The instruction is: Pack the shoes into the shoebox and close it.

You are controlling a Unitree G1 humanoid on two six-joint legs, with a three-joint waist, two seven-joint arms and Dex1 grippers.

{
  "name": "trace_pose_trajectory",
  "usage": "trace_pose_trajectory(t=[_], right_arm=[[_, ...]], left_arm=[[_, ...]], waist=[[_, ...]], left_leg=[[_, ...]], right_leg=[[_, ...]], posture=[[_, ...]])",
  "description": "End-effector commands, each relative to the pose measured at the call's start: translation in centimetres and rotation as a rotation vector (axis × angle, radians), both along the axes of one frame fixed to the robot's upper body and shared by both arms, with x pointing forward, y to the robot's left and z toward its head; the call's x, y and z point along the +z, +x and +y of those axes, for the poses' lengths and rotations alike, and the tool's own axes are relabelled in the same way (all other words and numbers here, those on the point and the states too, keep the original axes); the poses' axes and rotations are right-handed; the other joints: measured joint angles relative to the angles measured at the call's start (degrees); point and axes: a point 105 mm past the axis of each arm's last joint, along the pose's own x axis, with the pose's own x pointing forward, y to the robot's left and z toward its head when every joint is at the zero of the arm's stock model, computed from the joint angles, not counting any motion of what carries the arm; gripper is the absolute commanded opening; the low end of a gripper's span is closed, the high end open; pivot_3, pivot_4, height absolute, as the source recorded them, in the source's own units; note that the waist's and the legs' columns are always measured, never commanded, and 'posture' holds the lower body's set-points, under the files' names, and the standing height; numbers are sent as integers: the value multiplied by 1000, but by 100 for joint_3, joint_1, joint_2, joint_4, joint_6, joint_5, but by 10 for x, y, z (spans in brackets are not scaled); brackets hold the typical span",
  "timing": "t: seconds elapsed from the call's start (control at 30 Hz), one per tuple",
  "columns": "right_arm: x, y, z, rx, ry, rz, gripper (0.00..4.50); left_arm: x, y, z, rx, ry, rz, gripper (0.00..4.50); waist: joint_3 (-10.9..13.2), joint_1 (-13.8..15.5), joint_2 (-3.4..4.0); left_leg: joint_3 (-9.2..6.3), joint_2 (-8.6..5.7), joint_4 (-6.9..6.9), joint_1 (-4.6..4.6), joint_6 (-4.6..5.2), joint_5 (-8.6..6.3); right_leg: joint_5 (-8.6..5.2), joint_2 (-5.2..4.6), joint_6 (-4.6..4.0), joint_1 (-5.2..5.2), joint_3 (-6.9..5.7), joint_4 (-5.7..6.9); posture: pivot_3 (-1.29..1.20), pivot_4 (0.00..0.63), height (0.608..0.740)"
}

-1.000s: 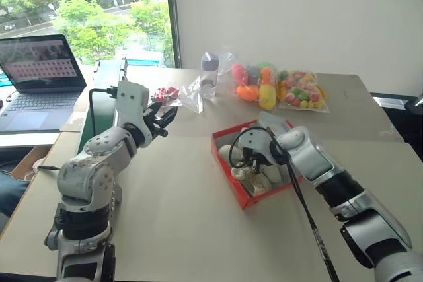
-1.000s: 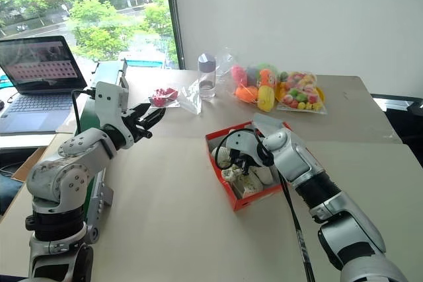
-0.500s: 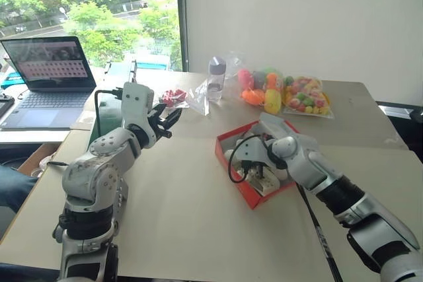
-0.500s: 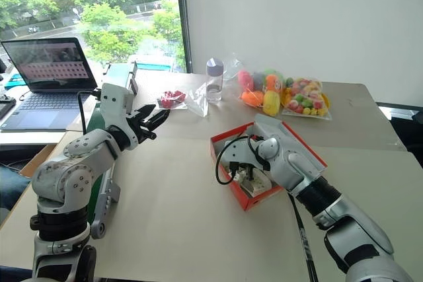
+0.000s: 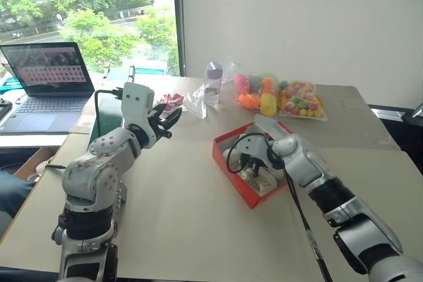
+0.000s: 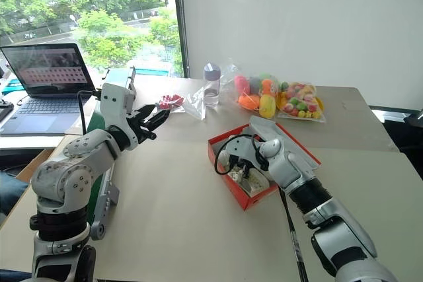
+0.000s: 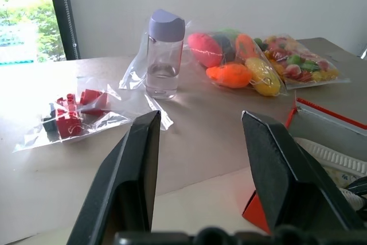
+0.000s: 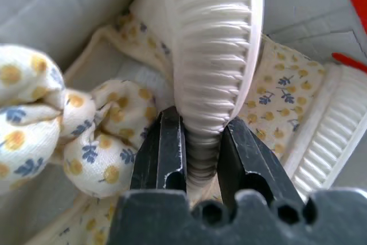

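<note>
Cream ribbed-sole slip-on shoes (image 8: pixel 215 55) with floral-print lining lie inside the shallow red-orange cardboard shoebox (image 5: pixel 228 163) at mid-table, as before. No writing is legible. Right gripper (image 8: pixel 202 159) still pinches one shoe's sole edge; left gripper (image 7: pixel 200 159) stays spread, raised above the tabletop.

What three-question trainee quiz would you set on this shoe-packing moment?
1. True or false: the right gripper is shut on the ribbed white sole of a cream floral-print shoe.
2. Where does that shoe lie? A) inside the shallow red-orange cardboard shoebox B) beside the open laptop C) on the bag of colourful toys
3. Fill in: the left gripper stands ____, holding nothing, aimed toward the clear lilac-capped bottle.

Key: 1 true; 2 A; 3 open.
</note>
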Motion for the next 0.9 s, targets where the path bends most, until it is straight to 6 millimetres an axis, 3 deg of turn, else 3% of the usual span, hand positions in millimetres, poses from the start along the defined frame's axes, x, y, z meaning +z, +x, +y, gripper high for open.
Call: trace_pose_trajectory(t=[0.03,0.13,0.27,0.33,0.5,0.63,0.67,0.9], right_arm=[[-1,-7,-3,-91,147,145,440],[15,2,-12,-114,149,105,440],[24,11,-18,-132,128,48,440],[24,12,-20,-125,98,32,1381],[33,14,-17,-121,123,9,2967],[57,15,-11,-122,212,1,4318],[65,12,-8,-118,253,10,4478],[114,-2,-10,-120,371,-3,4478]], left_arm=[[9,-6,-10,-67,53,-40,2386],[4,-9,-14,-102,74,-28,2386],[3,-9,-20,-131,82,-25,2386],[2,-9,-23,-140,85,-24,2386],[1,-8,-23,-145,84,-21,2386],[0,-8,-24,-160,88,-13,2386],[-2,-9,-26,-176,96,-8,2386],[-9,-14,-34,-258,133,19,2386]], waist=[[1,-12,0],[4,-19,0],[14,-40,4],[27,-41,7],[51,-36,9],[106,-36,9],[116,-39,8],[139,-40,22]], left_leg=[[0,0,-4,-9,-1,0],[10,-8,-43,-51,-9,5],[6,-14,-80,-56,21,20],[5,-14,-85,-57,28,13],[9,-27,-84,-57,41,5],[12,-32,-78,-58,34,8],[14,-31,-77,-58,31,9],[9,-23,-78,-74,46,18]], right_leg=[[0,1,0,-14,-1,3],[-3,7,-14,-82,0,10],[-1,20,-37,-95,0,9],[-12,20,-35,-96,-1,6],[-29,8,-6,-91,3,0],[-38,3,10,-91,10,2],[-36,4,8,-91,10,2],[-21,12,16,-106,4,6]], posture=[[0,150,740],[0,150,740],[0,150,740],[0,150,740],[0,150,740],[0,150,740],[0,150,740],[0,150,740]])
